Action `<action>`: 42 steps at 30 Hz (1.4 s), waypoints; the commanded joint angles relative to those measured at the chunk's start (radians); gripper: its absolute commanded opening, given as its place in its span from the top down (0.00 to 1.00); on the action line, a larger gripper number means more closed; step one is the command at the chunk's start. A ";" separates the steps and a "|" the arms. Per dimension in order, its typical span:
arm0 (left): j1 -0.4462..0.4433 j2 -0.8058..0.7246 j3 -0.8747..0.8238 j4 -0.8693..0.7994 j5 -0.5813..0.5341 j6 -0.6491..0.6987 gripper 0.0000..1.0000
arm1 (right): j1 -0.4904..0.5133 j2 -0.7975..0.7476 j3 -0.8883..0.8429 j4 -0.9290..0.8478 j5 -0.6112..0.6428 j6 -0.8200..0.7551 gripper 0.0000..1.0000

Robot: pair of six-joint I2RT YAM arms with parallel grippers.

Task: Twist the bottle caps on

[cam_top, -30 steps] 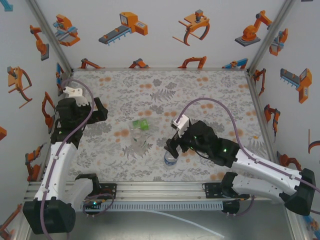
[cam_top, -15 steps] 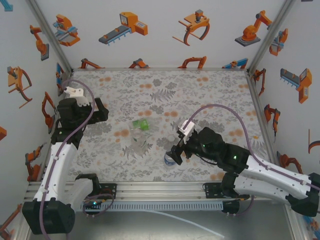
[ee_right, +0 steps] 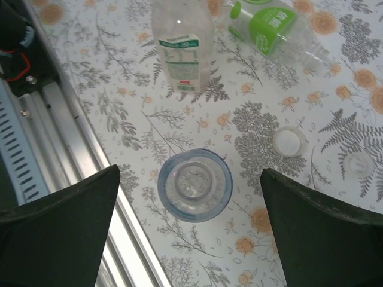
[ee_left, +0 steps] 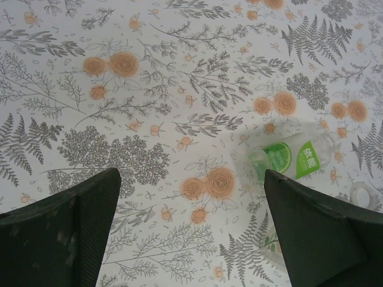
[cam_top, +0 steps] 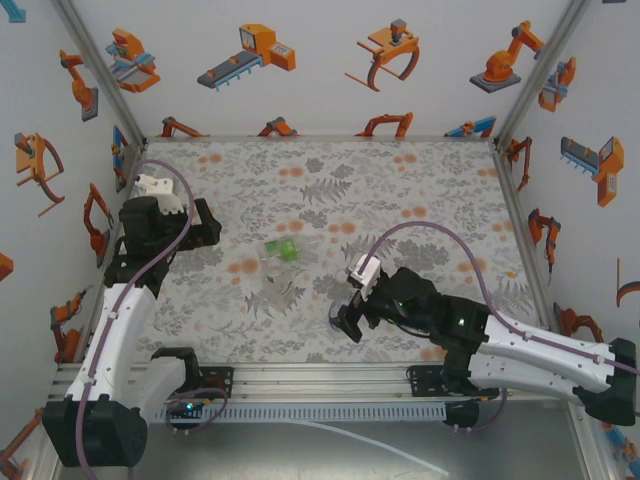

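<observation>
Three empty-looking bottles [ee_right: 179, 48]; two loose caps [ee_right: 289, 142] lie near the upright one [ee_right: 194, 185].

Top camera: above and behind my bases, looking down on the whole floral table [cam_top: 400, 170].
Left wrist: faces down, well above the table.
Right wrist: faces down, nearer, beside the front rail [ee_right: 66, 149].
Shared: green-labelled bottle [ee_left: 291, 158], all three.

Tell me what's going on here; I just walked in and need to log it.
One of two arms is working over the bottles. The right gripper hangs open above the blue-labelled bottle, which stands on end; nothing is gripped. Two whitish caps lie loose beside it. The green-labelled bottle lies on its side farther back. The left gripper is open and empty.
</observation>
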 commanded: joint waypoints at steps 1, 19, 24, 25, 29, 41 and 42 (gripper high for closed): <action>-0.004 -0.006 0.029 -0.015 0.006 0.020 0.03 | 0.008 0.008 -0.057 0.105 0.054 0.004 0.10; -0.040 -0.008 0.043 -0.042 -0.042 0.022 0.03 | 0.009 0.071 -0.233 0.311 0.064 0.068 0.29; -0.050 -0.001 0.044 -0.048 -0.054 0.030 0.03 | 0.008 0.082 -0.244 0.331 0.043 0.071 0.33; -0.051 0.000 0.044 -0.048 -0.053 0.032 0.03 | 0.008 0.084 -0.246 0.331 0.041 0.071 0.34; -0.055 0.006 0.042 -0.048 -0.059 0.033 0.03 | 0.010 0.081 -0.252 0.340 0.044 0.073 0.41; -0.077 -0.006 0.046 -0.035 0.047 0.061 0.03 | 0.011 0.051 -0.203 0.268 0.061 0.062 0.51; -0.076 -0.007 0.053 -0.039 0.062 0.061 0.03 | 0.010 0.046 -0.194 0.255 0.066 0.058 0.51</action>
